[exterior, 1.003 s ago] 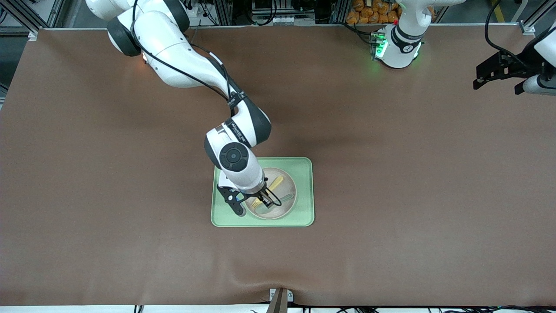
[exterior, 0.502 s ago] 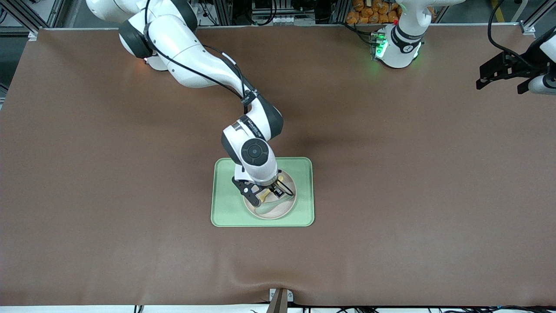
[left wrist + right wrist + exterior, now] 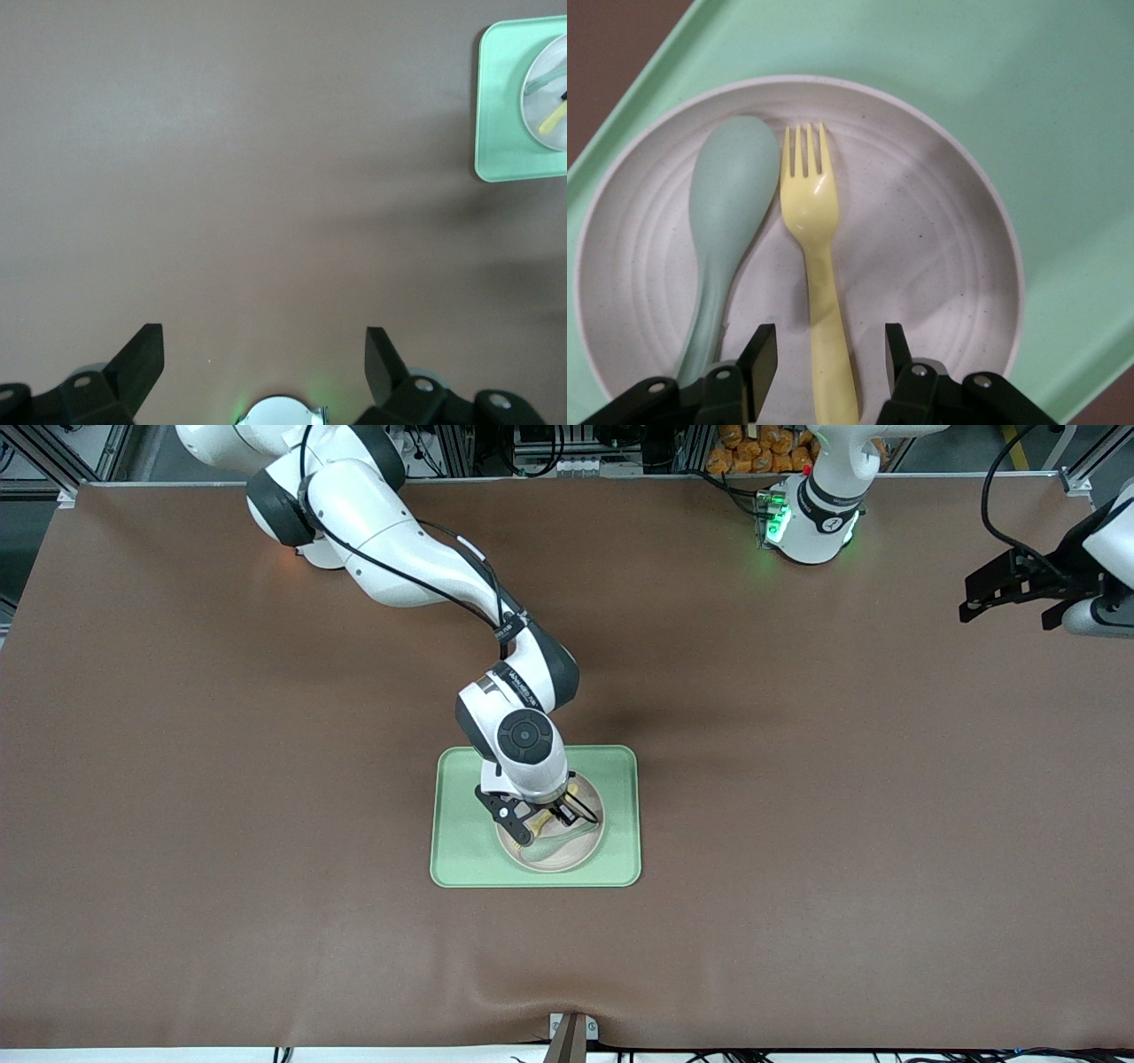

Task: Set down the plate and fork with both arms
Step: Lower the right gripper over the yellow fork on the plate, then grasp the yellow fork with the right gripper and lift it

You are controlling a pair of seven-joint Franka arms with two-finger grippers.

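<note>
Right now I see my right gripper (image 3: 824,363) low over the plate (image 3: 939,239), fingers apart astride the fork (image 3: 815,266) handle; left gripper (image 3: 264,363) waits, spread wide.

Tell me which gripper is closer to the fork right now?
Right. The right gripper straddles the fork handle on the plate; the left gripper waits open at the left arm's table end.

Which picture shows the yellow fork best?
The right wrist view: the fork lies in full sight on the plate, tines and handle clear, beside the spoon. The front view mostly hides it under the right gripper. The left wrist view shows only a tiny yellow sliver.
</note>
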